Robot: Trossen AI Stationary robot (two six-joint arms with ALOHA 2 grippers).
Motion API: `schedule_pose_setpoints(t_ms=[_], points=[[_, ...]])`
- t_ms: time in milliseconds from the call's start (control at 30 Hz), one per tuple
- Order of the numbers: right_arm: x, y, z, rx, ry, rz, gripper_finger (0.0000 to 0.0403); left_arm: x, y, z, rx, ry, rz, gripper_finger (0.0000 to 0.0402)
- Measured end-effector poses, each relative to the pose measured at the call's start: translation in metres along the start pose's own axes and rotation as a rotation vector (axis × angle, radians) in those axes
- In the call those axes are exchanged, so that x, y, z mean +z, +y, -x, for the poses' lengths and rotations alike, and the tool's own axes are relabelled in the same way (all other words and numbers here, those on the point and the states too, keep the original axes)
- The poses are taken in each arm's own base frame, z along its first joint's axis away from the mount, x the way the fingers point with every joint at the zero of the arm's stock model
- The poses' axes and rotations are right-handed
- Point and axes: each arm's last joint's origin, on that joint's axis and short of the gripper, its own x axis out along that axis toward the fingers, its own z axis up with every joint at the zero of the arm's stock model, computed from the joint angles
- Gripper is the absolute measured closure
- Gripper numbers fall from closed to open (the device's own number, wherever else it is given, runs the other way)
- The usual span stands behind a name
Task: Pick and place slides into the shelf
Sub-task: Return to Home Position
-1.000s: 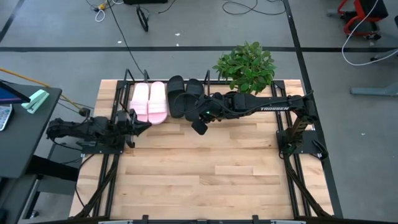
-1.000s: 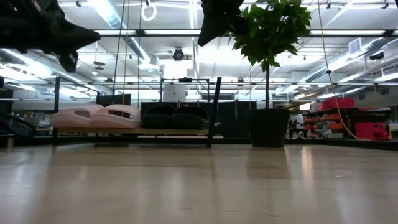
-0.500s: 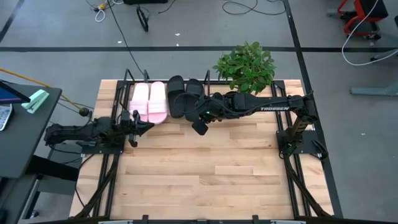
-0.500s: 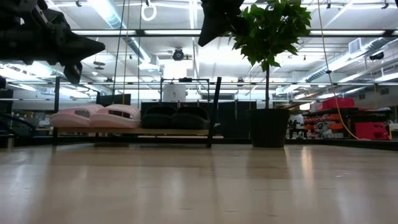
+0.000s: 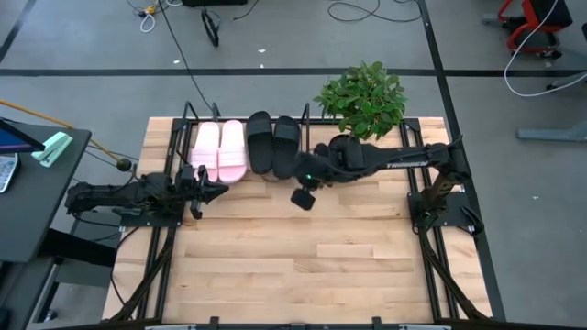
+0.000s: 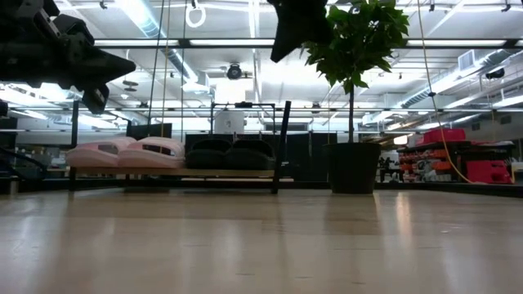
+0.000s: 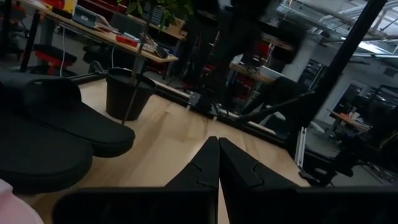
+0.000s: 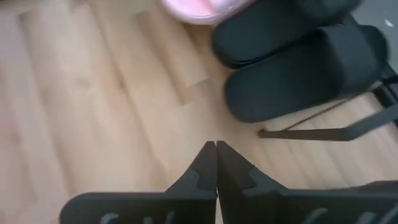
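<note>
Slides (image 5: 233,151), apparently foam, on tubular shelf (image 6: 283,147)

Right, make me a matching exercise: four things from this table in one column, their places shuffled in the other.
1 pale pink foam slides
2 black foam slides
3 leafy green potted plant
4 right arm's tool

A shut, above the bare wooden table
B half of the black thin-tube metal shelf nearer the plant
C on the table beside the shelf's end post
D shelf half nearer the left tool

Pairs: 1-D, 2-B, 3-C, 4-A
</note>
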Motion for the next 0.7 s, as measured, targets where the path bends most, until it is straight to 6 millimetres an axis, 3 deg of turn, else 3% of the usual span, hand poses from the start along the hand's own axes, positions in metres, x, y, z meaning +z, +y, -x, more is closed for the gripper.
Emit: schedule_pose_setpoints(t_ms=[100,233,367,700], points=[[-0.017,0.014,0.008,0.037,-0.011,0.048,0.0403,0.0,0.0,0.0,0.0,0.001,0.0,0.0392],[-0.061,0.013,0.016,0.086,-0.03,0.028,0.0403,0.0,0.0,0.0,0.001,0.0,0.0,0.0395],[-0.101,-0.015,0.029,0.149,-0.15,-0.082,0.0403,0.0,0.0,0.0,0.002,0.0,-0.001,0.0385],[-0.2,-0.089,0.036,0.204,-0.37,-0.264,0.0403,0.0,0.0,0.0,0.003,-0.002,-0.001,0.0357]])
